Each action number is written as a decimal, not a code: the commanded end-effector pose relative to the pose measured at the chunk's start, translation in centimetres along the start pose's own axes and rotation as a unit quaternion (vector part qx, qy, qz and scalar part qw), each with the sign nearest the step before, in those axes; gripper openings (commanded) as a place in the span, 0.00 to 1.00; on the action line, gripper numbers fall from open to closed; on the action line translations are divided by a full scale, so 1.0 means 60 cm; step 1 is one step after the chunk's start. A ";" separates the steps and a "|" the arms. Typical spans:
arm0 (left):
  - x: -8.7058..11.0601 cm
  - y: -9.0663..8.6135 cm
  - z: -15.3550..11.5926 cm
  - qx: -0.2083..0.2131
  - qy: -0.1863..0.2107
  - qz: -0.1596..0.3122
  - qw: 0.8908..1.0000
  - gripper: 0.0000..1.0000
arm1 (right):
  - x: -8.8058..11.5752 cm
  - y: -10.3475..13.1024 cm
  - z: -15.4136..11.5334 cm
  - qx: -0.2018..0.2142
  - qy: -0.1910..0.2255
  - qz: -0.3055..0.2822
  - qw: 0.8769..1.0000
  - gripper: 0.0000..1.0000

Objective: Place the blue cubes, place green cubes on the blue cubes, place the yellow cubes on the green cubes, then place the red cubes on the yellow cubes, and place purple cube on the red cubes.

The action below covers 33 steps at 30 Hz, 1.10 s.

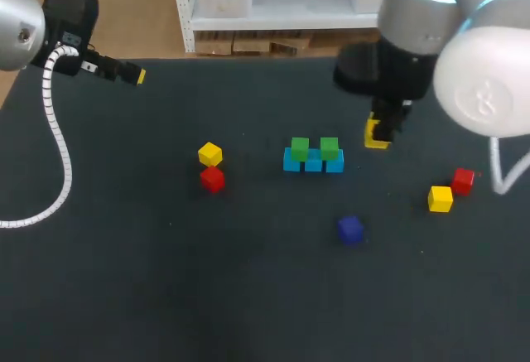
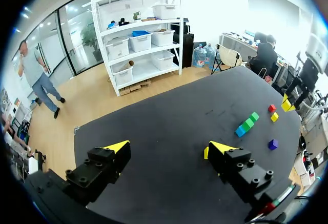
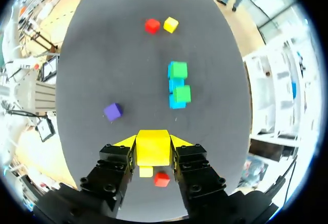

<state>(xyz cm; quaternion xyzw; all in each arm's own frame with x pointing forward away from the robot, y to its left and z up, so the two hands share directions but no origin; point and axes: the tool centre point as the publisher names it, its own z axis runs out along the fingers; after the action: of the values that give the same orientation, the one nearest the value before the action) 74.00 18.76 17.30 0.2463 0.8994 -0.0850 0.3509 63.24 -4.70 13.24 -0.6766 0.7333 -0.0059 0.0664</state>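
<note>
Your right hand is grasping a yellow cube right of centre; your left hand is hanging released at upper left.

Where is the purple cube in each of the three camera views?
Head view: the purple cube lies alone, nearer the camera than the blue-and-green stack.
Left wrist view: the purple cube is far off, close beside the blue-and-green stack.
Right wrist view: the purple cube lies off to one side of the blue-and-green stack.
Shared landmark: the blue-and-green stack.
</note>
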 end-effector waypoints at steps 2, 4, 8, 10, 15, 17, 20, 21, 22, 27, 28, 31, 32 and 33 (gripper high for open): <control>0.001 0.003 0.000 0.004 -0.002 0.001 1.000 1.00 | -0.047 -0.018 0.011 -0.012 0.010 -0.022 1.000 0.00; 0.001 0.003 0.000 0.004 -0.002 0.001 1.000 1.00 | -0.057 -0.023 0.018 -0.015 0.012 -0.029 0.999 0.00; 0.001 0.003 0.000 0.004 -0.002 0.001 1.000 1.00 | -0.075 -0.034 0.033 -0.026 0.011 -0.036 0.999 0.00; 0.001 0.003 0.000 0.004 -0.002 0.001 1.000 1.00 | -0.084 -0.039 0.039 -0.028 0.012 -0.040 0.999 0.00; 0.001 0.003 0.000 0.004 -0.002 0.001 1.000 1.00 | -0.104 -0.057 0.058 -0.037 0.014 -0.040 0.998 0.00; 0.001 0.003 0.000 0.004 -0.002 0.001 1.000 1.00 | -0.111 -0.066 0.068 -0.044 0.009 -0.038 0.998 0.00; 0.001 0.003 0.000 0.004 -0.002 0.001 1.000 1.00 | -0.115 -0.078 0.082 -0.049 0.014 -0.035 0.998 0.00; 0.001 0.003 0.000 0.004 -0.002 0.001 1.000 1.00 | -0.116 -0.081 0.086 -0.050 0.016 -0.034 0.998 0.00; 0.001 0.003 0.000 0.004 -0.002 0.001 1.000 1.00 | -0.117 -0.082 0.089 -0.047 0.024 -0.035 0.998 0.00; 0.001 0.003 0.000 0.004 -0.002 0.001 1.000 1.00 | -0.118 -0.089 0.103 -0.046 0.026 -0.031 0.998 0.00; 0.001 0.003 0.000 0.004 -0.002 0.001 1.000 1.00 | -0.117 -0.090 0.105 -0.048 0.026 -0.029 0.998 0.00; 0.001 0.003 0.000 0.004 -0.002 0.001 1.000 1.00 | -0.115 -0.095 0.115 -0.049 0.030 -0.025 0.998 0.00; 0.001 0.003 0.000 0.004 -0.002 0.001 1.000 1.00 | -0.115 -0.096 0.117 -0.049 0.033 -0.025 0.998 0.00; 0.001 0.003 0.000 0.004 -0.002 0.001 1.000 1.00 | -0.115 -0.097 0.119 -0.048 0.035 -0.024 0.998 0.00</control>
<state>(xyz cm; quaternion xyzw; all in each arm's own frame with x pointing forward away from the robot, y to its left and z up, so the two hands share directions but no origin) 74.00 18.76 17.30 0.2463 0.8994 -0.0850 0.3509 69.77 2.00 7.63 -0.6956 0.7183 0.0013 0.0134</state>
